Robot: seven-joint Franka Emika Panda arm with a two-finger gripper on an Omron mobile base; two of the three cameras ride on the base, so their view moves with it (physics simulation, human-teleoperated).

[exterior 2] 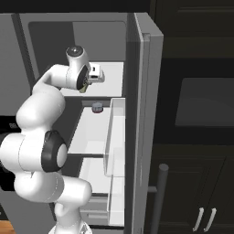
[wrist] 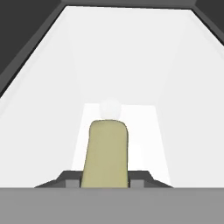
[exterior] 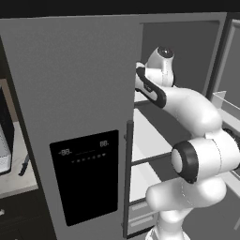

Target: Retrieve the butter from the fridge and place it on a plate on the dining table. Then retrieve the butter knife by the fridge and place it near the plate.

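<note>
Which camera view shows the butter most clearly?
The hand view: the butter stands large between the fingertips on the white fridge shelf. The right base view shows a yellowish sliver below the gripper. In the left base view I cannot find it.

Black cabinets (exterior 2: 196, 59) stand just beside the open appliance's right side, with a glass-fronted panel (exterior 2: 205, 103) and pale handles (exterior 2: 204, 219) lower down; to its left, a light surface (exterior: 16, 173) sits over dark drawers (exterior: 18, 215); lighting is flat.
</note>
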